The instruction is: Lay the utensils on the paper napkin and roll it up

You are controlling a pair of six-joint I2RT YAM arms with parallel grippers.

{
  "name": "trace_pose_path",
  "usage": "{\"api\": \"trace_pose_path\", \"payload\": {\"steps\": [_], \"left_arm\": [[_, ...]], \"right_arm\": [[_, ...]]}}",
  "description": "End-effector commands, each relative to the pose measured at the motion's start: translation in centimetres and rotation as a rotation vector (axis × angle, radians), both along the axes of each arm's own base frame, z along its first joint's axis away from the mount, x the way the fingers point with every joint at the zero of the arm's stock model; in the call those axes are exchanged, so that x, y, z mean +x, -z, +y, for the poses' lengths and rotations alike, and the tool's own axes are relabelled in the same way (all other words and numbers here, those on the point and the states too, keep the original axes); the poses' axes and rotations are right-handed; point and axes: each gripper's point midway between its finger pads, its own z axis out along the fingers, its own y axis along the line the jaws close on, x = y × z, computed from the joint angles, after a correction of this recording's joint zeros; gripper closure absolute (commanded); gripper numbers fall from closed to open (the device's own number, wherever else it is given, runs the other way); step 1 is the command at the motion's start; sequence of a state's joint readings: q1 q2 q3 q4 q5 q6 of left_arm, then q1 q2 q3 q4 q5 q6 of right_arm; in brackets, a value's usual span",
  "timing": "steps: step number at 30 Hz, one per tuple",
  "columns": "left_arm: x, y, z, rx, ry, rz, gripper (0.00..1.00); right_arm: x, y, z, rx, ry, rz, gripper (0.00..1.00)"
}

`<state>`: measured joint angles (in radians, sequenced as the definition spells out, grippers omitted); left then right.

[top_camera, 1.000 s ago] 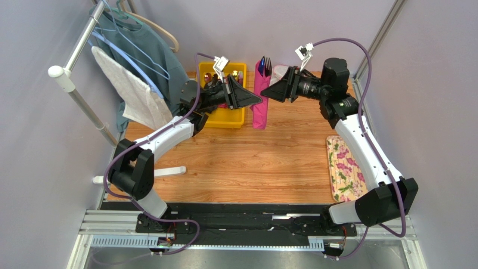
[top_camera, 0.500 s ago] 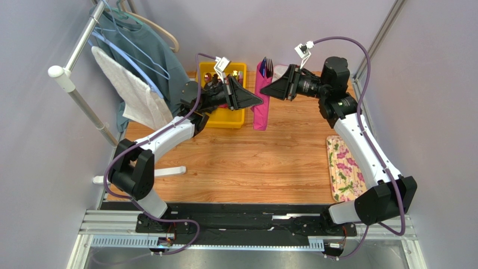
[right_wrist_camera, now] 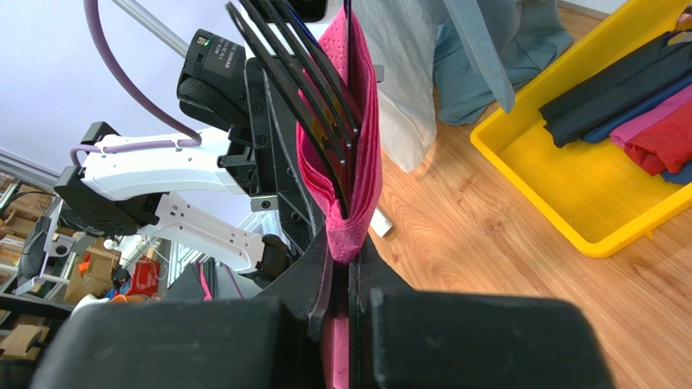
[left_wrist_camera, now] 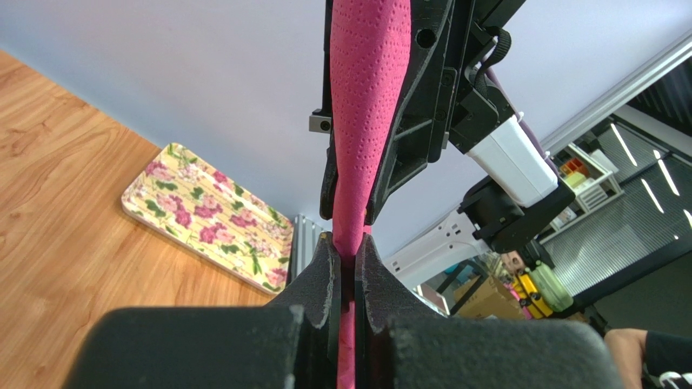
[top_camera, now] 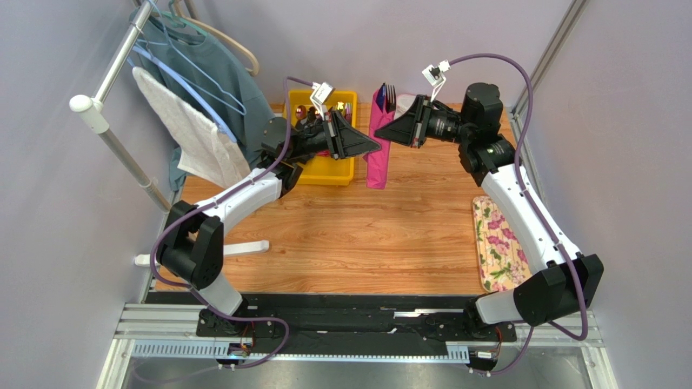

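The paper napkin (top_camera: 377,154) is a magenta roll held upright above the back middle of the table. The dark utensils (top_camera: 385,96) stick out of its top, fork tines (right_wrist_camera: 313,89) showing. My left gripper (top_camera: 374,147) reaches in from the left, its fingers shut on the roll's lower part. My right gripper (top_camera: 384,134) comes in from the right and is shut on the roll a little higher. In the left wrist view the napkin (left_wrist_camera: 365,105) rises from between the left gripper's (left_wrist_camera: 347,243) pads. In the right wrist view the napkin (right_wrist_camera: 359,194) is pinched in the right gripper (right_wrist_camera: 343,247).
A yellow bin (top_camera: 325,176) holding cutlery and folded cloths stands just left of the roll. A rack with a teal shirt (top_camera: 207,69) and a white cloth (top_camera: 191,134) fills the back left. A floral-patterned tray (top_camera: 497,243) lies at the table's right edge.
My right gripper has closed from open onto the napkin roll and edged slightly left. The left gripper has kept its hold without moving.
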<state>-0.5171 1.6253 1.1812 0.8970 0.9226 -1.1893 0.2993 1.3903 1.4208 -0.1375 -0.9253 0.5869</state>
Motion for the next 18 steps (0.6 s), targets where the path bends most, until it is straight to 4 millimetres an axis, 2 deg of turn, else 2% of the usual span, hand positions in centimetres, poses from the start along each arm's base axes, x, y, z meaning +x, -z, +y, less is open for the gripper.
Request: {"api": "trace_pose_path", "payload": {"steps": [1,5,12,18], "left_arm": [[-0.1,-2.4,0.2,-0.045,-0.027,-0.065,0.94],[0.0,-2.2,0.1,-0.041,-0.031,-0.059,0.85],[0.0,-2.2,0.2,-0.04,-0.031,-0.056,0.81],[0.0,-2.1,0.1,-0.037,-0.026,-0.051,0.73]], "right_arm": [[0.1,-2.4,0.0,0.015,0.013,-0.058,1.0],[-0.3,-3.4,0.1,0.035,-0.007,-0.074,1.0],[-0.8,-3.7,0.1,0.045,-0.023,-0.09,1.0],[-0.9,-4.2,0.2,0.059,-0.029,-0.108,1.0]]}}
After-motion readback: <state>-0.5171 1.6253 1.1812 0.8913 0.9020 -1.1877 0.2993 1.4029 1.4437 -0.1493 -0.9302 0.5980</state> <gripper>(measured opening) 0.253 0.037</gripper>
